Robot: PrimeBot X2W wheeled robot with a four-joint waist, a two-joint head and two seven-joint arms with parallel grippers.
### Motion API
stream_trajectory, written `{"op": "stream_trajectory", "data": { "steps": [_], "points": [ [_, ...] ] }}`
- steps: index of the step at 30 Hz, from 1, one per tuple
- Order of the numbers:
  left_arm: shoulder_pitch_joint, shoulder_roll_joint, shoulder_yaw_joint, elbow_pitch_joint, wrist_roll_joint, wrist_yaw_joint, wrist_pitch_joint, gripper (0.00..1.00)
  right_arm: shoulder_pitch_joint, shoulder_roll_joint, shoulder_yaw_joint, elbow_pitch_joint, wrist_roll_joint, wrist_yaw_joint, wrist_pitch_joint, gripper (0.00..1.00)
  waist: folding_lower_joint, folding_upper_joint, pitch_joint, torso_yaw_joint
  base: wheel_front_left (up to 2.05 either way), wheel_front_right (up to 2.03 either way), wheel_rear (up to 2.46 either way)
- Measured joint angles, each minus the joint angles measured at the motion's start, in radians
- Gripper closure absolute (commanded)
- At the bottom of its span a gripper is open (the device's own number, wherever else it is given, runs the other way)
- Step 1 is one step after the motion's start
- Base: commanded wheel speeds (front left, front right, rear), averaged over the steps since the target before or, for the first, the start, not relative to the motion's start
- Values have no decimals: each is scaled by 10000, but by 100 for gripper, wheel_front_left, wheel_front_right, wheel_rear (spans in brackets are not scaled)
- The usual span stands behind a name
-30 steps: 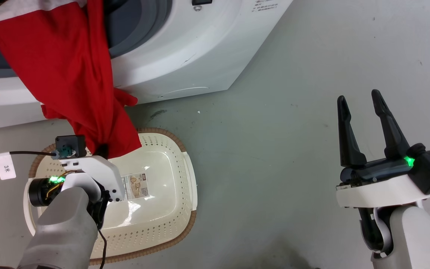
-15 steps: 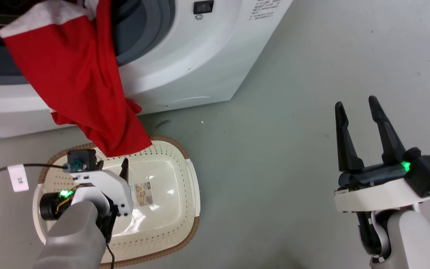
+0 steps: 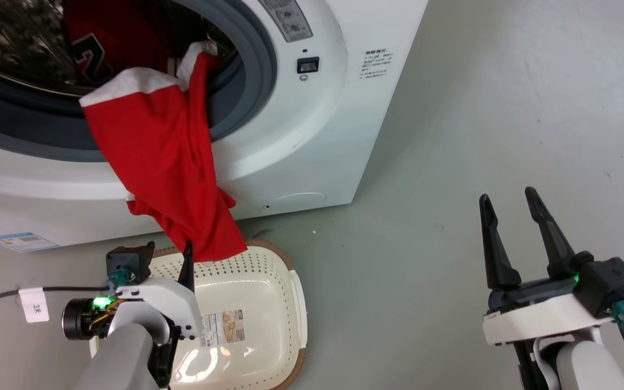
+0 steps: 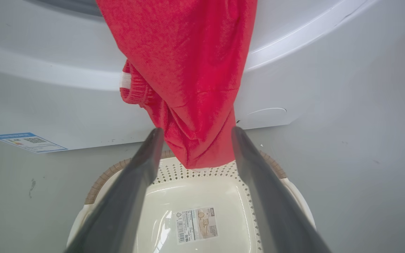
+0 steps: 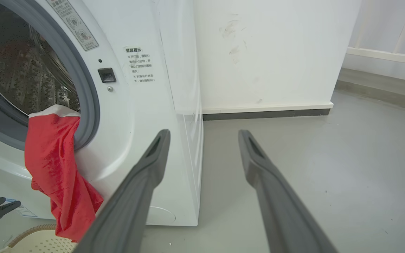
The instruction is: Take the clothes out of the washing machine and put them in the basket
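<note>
The white washing machine point(image 3: 312, 135) stands open. One of the red clothes point(image 3: 166, 162), with white trim, hangs out of its drum over the grey seal, its lower end just above the back rim of the cream basket point(image 3: 290, 281). A red jersey point(image 3: 122, 27) with dark numerals lies inside the drum. My left gripper point(image 3: 168, 254) is open over the basket; in the left wrist view the garment point(image 4: 188, 70) hangs between the fingertips of the left gripper point(image 4: 196, 130). My right gripper point(image 3: 508, 195) is open and holds nothing, off to the right above the floor.
Grey floor point(image 3: 453, 135) stretches to the right of the machine. A white wall with a dark skirting point(image 5: 265, 114) stands behind it. A cable with a white tag point(image 3: 33, 309) runs from my left wrist.
The head camera has tilted up, so the drum and the jersey now show. The left gripper's finger, hidden behind the cloth's lower end a second ago, now shows below it. The right gripper is unchanged.
</note>
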Motion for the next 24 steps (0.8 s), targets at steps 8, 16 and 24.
{"op": "stream_trajectory", "data": {
  "steps": [8, 16, 24],
  "points": [
    [714, -196, 1114, -2104, 1682, 324, -2, 0, 243, 0, 42, 33, -25, 0, 0, 0, -1, 0, -376, 156, 0, 0, 0],
    [-3, -301, 1852, -1664, 2347, 171, -2, 0, 57, 0, 190, -44, 58, 0, 0, 0, -1, 0, 9, -67, 0, 0, 0],
    [-1344, -192, 2295, -341, 2581, 159, 0, 0, -353, -4, 178, -138, 182, 0, 0, 0, -1, 0, 843, -459, 0, 0, 0]
  ]
}}
